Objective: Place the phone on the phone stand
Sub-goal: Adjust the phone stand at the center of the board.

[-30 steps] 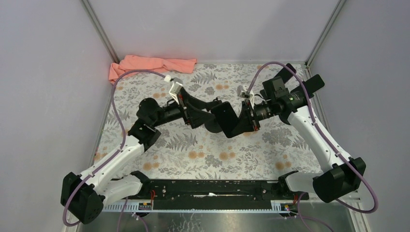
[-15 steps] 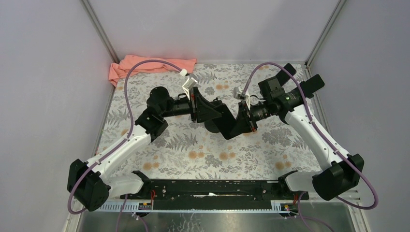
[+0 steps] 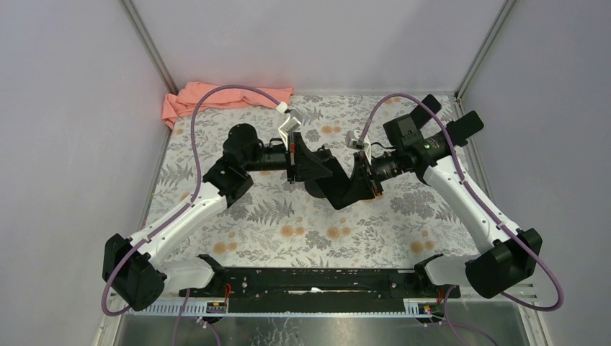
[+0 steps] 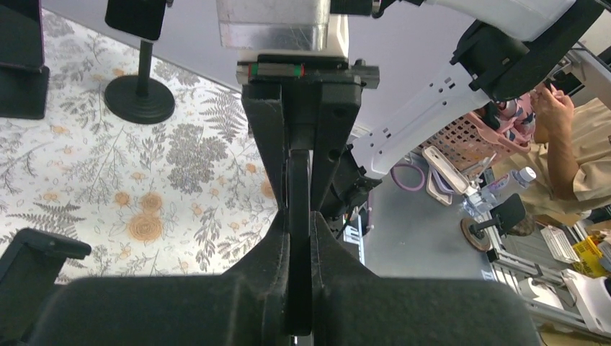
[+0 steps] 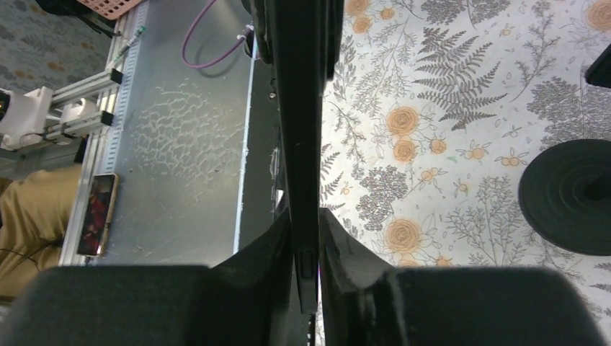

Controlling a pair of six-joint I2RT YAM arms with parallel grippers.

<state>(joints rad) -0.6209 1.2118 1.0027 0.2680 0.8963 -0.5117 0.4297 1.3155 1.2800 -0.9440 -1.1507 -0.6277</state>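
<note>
Swinging in from the left, the left gripper (image 4: 299,225) has clamped shut on the phone (image 5: 300,86). The right gripper (image 5: 304,241) pinches it edge-on too, above mid-table. One hand should let go only once the other's grip is sure. The phone stand (image 4: 139,99) waits near mid-table, close under the held phone, with side walls close and a pink cloth (image 3: 223,95) far left.
</note>
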